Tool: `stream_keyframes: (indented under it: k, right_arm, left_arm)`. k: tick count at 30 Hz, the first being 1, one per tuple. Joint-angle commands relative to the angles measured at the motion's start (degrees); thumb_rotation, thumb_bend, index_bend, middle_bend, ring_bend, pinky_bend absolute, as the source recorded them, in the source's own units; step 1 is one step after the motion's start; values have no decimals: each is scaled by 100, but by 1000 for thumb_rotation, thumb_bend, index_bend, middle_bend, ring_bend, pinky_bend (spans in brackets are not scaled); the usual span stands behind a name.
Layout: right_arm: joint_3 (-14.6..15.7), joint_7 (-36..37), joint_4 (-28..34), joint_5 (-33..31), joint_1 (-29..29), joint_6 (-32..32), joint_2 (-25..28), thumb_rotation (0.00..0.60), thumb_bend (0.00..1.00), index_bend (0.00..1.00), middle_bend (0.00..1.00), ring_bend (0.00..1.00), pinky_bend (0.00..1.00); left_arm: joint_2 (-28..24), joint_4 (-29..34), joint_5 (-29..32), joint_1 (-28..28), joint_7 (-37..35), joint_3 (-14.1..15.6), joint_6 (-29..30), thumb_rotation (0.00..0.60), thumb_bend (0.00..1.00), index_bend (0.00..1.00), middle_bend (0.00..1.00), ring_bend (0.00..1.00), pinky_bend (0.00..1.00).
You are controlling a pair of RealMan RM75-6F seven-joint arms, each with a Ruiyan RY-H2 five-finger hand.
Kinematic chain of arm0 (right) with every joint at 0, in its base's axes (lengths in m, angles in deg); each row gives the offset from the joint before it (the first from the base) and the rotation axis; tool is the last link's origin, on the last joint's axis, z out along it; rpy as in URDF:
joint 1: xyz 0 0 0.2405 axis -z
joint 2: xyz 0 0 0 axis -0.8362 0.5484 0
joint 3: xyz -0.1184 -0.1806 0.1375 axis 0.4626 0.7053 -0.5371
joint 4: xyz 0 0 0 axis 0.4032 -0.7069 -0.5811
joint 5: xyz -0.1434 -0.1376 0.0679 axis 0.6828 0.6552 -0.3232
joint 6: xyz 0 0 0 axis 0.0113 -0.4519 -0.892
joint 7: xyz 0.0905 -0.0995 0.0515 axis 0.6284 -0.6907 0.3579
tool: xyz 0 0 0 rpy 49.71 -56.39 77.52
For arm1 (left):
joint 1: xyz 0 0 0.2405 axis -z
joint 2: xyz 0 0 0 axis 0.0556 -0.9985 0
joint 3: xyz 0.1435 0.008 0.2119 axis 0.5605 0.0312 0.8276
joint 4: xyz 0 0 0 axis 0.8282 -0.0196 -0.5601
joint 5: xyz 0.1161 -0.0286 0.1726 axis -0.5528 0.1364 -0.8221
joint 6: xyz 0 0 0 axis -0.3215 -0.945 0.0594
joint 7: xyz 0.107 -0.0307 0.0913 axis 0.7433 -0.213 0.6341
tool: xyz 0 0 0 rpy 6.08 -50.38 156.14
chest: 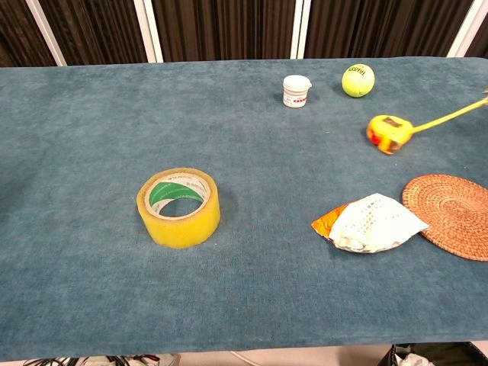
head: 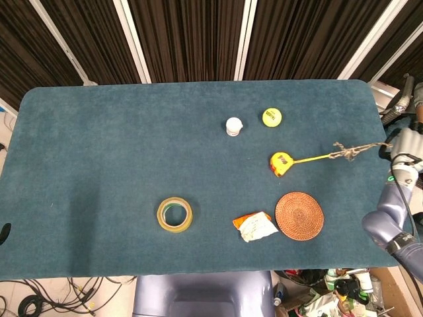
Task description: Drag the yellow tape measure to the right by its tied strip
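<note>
The yellow tape measure [head: 280,163] lies on the blue table right of centre, below the tennis ball; the chest view shows the tape measure [chest: 388,132] at the right. Its yellow blade runs right to a knotted tan strip [head: 350,151] near the table's right edge. My right hand [head: 402,146] is just past that edge and holds the strip's far end, pulled taut. In the chest view only the blade shows, running off the right edge; the hand is outside that frame. Only a dark fingertip of my left hand shows, at the head view's left edge.
A tennis ball [head: 271,117] and a small white jar [head: 234,125] sit behind the tape measure. A woven coaster [head: 299,215] and a crumpled packet [head: 255,226] lie in front of it. A yellow tape roll [head: 174,214] sits at front left.
</note>
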Motion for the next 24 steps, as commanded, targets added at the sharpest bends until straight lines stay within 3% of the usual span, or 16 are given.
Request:
stream_keyframes:
  k: [1, 12, 20, 21, 22, 24]
  right_arm:
    - [-11, 31, 7, -58, 39, 32, 78, 600, 416, 640, 0, 45, 177]
    - [158, 151, 778, 386, -205, 195, -145, 600, 416, 641, 0, 45, 177]
    - [132, -1, 1371, 659, -684, -116, -574, 600, 415, 640, 0, 45, 177]
    - [117, -8, 1421, 660, -729, -159, -621, 600, 413, 611, 0, 45, 177]
    - [104, -25, 1509, 649, -786, -202, -673, 600, 400, 516, 0, 44, 176]
    - [119, -85, 1668, 585, -837, -191, -678, 600, 343, 261, 0, 44, 176]
  left_arm:
    - [7, 8, -13, -1, 7, -4, 17, 600, 306, 74, 0, 0, 0]
    - [10, 9, -5, -4, 12, -2, 7, 600, 306, 73, 0, 0, 0]
    - [-13, 11, -6, 17, -43, -3, -43, 600, 306, 73, 0, 0, 0]
    - [-17, 9, -7, 19, -48, -2, -47, 600, 306, 73, 0, 0, 0]
    - [-21, 5, -9, 19, -57, 0, -53, 600, 306, 73, 0, 0, 0]
    - [-28, -1, -8, 20, -77, 1, -58, 600, 306, 73, 0, 0, 0]
